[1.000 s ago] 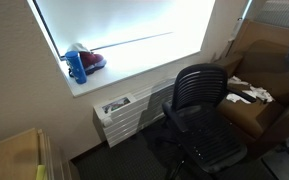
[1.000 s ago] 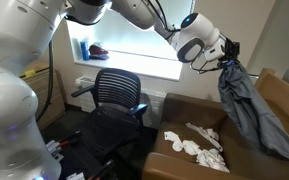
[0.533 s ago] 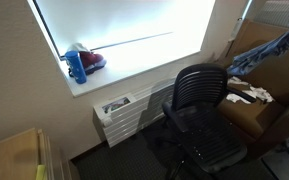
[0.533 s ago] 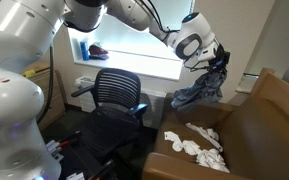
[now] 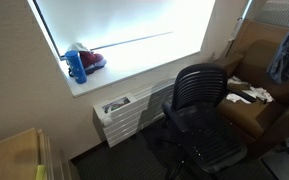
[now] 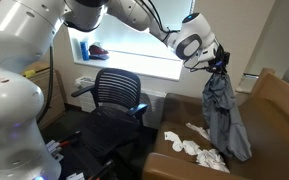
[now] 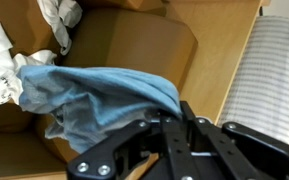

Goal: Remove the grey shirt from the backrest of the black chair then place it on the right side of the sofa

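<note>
Wrist view: gripper clamped on shirt, hanging over sofa. Risk: swing/early release dumps it on white rags, not right side.

Black gripper at bottom middle of frame, pinching shirt. Shirt looks blue, spreads out to left. Brown sofa behind it. White crumpled cloths at upper left. White ribbed panel at right.
</note>
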Tool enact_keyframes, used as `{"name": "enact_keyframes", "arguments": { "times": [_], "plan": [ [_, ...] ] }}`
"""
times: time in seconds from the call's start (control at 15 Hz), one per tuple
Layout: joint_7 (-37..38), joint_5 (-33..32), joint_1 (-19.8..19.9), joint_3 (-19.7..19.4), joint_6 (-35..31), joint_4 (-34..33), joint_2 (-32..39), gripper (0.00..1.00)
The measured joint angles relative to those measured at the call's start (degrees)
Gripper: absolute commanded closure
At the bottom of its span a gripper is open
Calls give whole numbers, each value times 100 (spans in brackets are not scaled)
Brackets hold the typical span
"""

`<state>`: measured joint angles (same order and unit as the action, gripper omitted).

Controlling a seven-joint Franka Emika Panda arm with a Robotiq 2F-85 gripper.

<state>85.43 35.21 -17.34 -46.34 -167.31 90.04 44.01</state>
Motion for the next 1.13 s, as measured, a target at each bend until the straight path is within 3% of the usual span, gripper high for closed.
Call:
{"name": "enact_keyframes", "arguments": {
  "times": [0.13, 0.2, 0.4, 0.73, 0.8, 0.87, 0.93, 1.13],
  "plan": [
    [321, -371, 228, 358, 20, 0, -135, 41],
    [479, -550, 351, 524, 38, -1, -204, 59],
    [552, -532, 387, 527, 112, -1, -229, 41],
    [558, -530, 380, 525, 117, -1, -229, 41],
    [558, -530, 380, 525, 118, -1, -229, 16],
    [559, -530, 379, 525, 118, -1, -229, 14],
    [559, -535, 378, 524, 111, 6, -224, 33],
    [558, -543, 353, 494, 60, 64, -151, 14]
  ]
}}
